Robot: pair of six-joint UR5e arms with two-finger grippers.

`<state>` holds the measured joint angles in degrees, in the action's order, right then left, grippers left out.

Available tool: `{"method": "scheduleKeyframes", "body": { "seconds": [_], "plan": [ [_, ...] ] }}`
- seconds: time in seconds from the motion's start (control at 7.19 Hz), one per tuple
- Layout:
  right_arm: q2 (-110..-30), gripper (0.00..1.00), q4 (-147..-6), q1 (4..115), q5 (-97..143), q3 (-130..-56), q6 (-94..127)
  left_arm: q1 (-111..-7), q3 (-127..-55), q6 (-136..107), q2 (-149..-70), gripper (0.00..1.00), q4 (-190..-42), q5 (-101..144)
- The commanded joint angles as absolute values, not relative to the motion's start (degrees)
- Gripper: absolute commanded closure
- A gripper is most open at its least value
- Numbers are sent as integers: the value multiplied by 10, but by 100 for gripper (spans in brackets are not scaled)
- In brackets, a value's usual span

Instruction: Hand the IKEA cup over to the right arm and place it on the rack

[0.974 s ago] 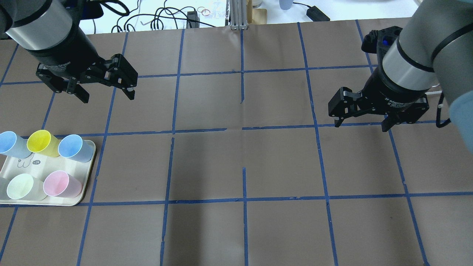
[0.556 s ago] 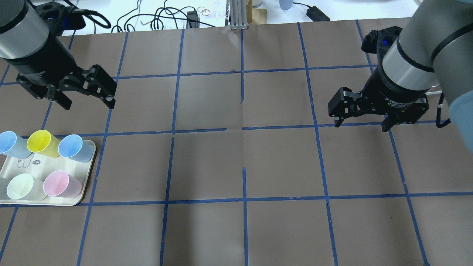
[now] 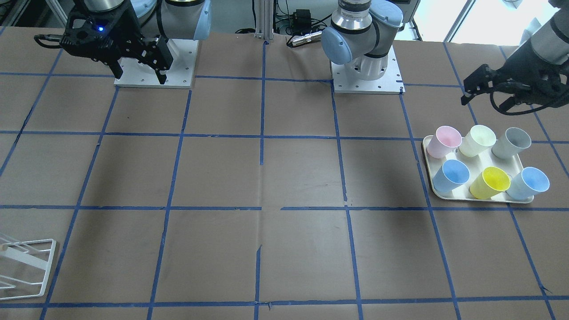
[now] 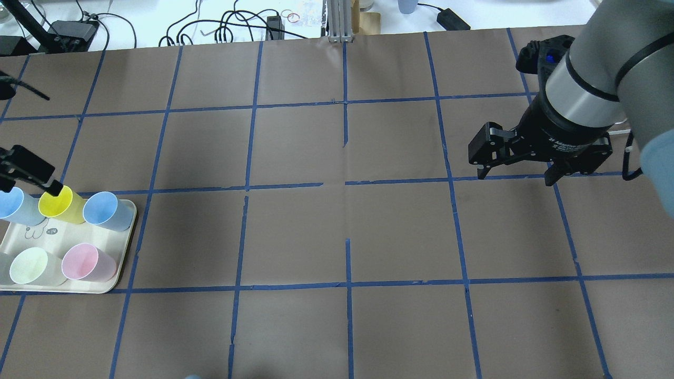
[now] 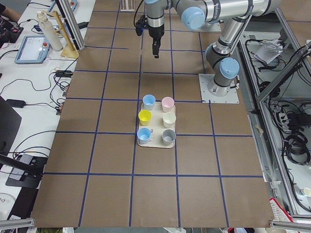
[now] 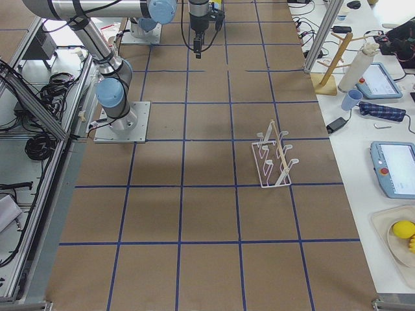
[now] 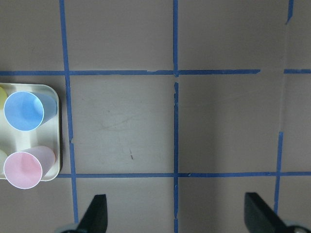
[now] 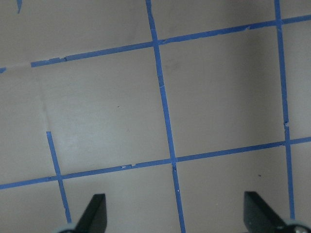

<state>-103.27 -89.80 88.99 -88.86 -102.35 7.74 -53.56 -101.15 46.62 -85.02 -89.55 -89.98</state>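
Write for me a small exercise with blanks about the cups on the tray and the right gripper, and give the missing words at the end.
1. The tray holds ___ cups.
2. The IKEA cup stands ___ the pink cup and the grey cup.
3. The right gripper holds nothing, and its fingers are ___.

Missing words: six; between; open.

Overhead and front cameras face each other, sharing the cup tray (image 4: 52, 241).
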Motion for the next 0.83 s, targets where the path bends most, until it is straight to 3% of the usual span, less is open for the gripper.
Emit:
{"method": "scheduleKeyframes", "body": {
  "seconds": [0.0,0.28,0.7],
  "plan": [
    [-1032,0,-900,888,-887,-1020,81,-441,-1092,629,-873,0,-753,-904],
    [-1027,0,-906,888,-841,-1020,73,-402,-1141,684,-906,0,-665,-903],
    [-1002,0,-912,874,-604,-1020,16,-389,-1143,723,-961,0,-600,-898]
  ]
}}
